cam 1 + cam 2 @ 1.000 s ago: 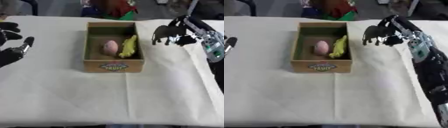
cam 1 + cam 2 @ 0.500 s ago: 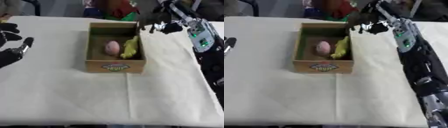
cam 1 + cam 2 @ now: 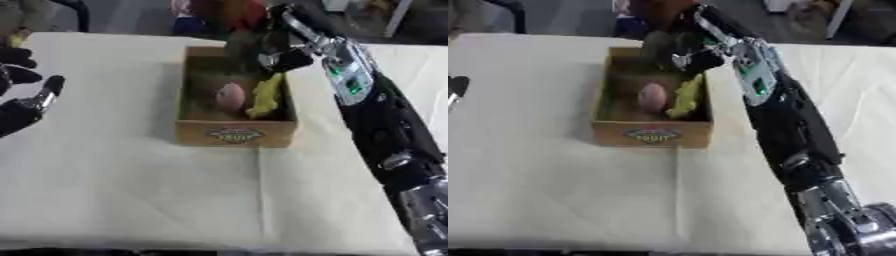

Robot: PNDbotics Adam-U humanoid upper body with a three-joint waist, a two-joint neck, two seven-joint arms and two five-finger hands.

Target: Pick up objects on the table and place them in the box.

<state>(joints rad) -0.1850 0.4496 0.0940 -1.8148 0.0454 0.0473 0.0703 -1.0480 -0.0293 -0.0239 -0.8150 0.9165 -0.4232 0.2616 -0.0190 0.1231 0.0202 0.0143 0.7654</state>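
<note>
cardboard box (image 3: 234,134) mid surface, pink obj (image 3: 230,95) + yellow obj (image 3: 264,96) inside.
right hand (image 3: 267,47) over far rim, fingers curled, contents unclear; likely light, soft. left hand (image 3: 22,107) idle, fingers relaxed.

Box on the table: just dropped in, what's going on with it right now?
The robot's right hand is over the far end of the cardboard box, its fingers curled around a dark object that can't be made out. Inside the box lie a pink item and a yellow one. The left hand rests idle at the left edge, fingers relaxed.
</note>
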